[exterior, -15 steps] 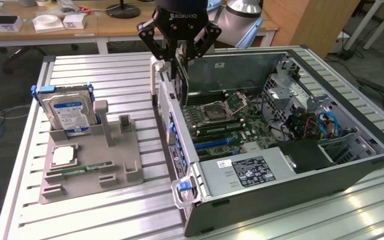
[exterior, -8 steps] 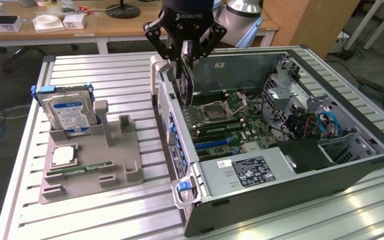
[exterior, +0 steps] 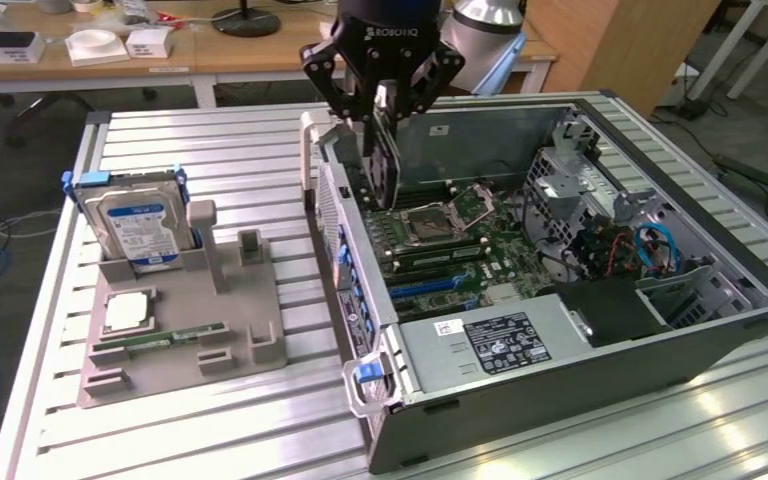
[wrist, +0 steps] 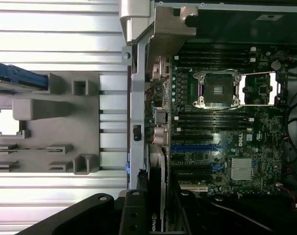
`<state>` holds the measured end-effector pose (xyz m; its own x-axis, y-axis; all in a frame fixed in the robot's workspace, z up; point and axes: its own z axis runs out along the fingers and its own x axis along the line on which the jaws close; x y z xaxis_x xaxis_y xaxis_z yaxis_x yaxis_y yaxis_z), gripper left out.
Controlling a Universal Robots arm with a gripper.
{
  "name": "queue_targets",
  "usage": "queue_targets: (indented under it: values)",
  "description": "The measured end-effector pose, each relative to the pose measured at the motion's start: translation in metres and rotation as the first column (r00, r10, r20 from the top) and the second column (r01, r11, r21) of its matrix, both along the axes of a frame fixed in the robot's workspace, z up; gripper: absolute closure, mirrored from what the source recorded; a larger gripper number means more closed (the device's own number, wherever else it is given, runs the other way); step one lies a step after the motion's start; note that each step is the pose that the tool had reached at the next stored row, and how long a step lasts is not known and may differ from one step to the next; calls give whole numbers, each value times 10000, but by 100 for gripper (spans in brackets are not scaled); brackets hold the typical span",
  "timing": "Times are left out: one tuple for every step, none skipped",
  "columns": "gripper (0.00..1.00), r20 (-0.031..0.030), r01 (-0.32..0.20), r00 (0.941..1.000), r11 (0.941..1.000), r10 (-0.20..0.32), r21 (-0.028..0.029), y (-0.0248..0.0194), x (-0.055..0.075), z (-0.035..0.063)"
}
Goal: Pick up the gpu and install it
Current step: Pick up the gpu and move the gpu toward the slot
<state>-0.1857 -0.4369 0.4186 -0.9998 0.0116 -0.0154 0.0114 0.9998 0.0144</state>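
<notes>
— While you are hovering over the tabletop (exterior: 197,140), the open case (exterior: 704,335) and its motherboard (exterior: 484,245), where is the gpu (exterior: 381,165) sitting?
— Hanging upright, with the tool (exterior: 381,100) clenching its top. You should be squaring its edge to the blue slot (exterior: 424,284).

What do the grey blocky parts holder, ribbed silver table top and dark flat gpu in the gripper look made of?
Grey blocky parts holder: matte plastic, probably; uniform dull grey, no glare.
Ribbed silver table top: likely aluminium; slatted profiles with bright sheen.
Dark flat gpu in the gripper: seemingly circuit board; thin, dark, finish unclear.
</notes>
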Motion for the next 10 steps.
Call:
queue_targets:
  values:
    - [73,0,0,10000,10000,0,1,0,16,0]
    - [73,-1,0,10000,10000,0,1,0,32,0]
    - [73,0,-1,10000,10000,1,3,0,49,0]
    - [73,0,-1,10000,10000,1,4,0,66,-1]
    - [73,-1,-1,10000,10000,1,3,0,83,0]
    - [73,-2,-1,10000,10000,1,4,0,99,0]
    - [73,-1,0,10000,10000,0,6,0,117,-1]
    - [73,-1,0,10000,10000,0,7,0,134,-1]
    - [73,-1,-1,10000,10000,1,6,0,150,0]
    - [73,-1,0,10000,10000,0,8,0,166,-1]
